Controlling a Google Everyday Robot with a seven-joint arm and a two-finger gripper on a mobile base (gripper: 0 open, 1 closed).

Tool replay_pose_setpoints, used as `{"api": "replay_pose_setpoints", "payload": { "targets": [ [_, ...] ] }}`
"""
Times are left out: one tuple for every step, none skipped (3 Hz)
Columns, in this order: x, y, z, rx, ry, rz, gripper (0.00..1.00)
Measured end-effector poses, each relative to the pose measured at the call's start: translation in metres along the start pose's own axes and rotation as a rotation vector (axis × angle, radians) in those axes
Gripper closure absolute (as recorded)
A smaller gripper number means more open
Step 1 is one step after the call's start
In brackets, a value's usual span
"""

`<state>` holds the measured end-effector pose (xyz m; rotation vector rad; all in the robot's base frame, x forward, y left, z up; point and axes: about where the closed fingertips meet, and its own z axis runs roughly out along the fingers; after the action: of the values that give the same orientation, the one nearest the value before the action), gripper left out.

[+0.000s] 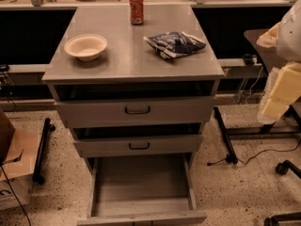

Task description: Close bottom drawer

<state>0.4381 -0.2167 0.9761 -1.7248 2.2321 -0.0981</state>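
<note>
The bottom drawer (141, 185) of the grey cabinet is pulled far out toward me. Its long shallow grey tray is empty, and its narrow front (141, 218) lies at the lower edge of the view, with the handle out of view. Above it, the mid-sized drawer (138, 146) and the tall top drawer (136, 111) each stand slightly out, both with dark loop handles. My gripper is in view. Its pale fingers show at the right edge, well right of the cabinet.
On the cabinet top (131, 60) sit a beige bowl (86, 46), an orange can (136, 8) and a blue chip bag (174, 44). A cardboard box (14, 168) and a black stand leg (42, 147) are to the left. Black stand legs (223, 135) and cables are to the right.
</note>
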Motion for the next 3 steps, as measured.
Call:
{"api": "replay_pose_setpoints", "payload": {
  "targets": [
    [0.000,0.000,0.000,0.000,0.000,0.000,0.00],
    [0.000,0.000,0.000,0.000,0.000,0.000,0.15],
    [-0.008,0.026,0.033,-0.064,-0.065,0.000,0.46]
  ]
}}
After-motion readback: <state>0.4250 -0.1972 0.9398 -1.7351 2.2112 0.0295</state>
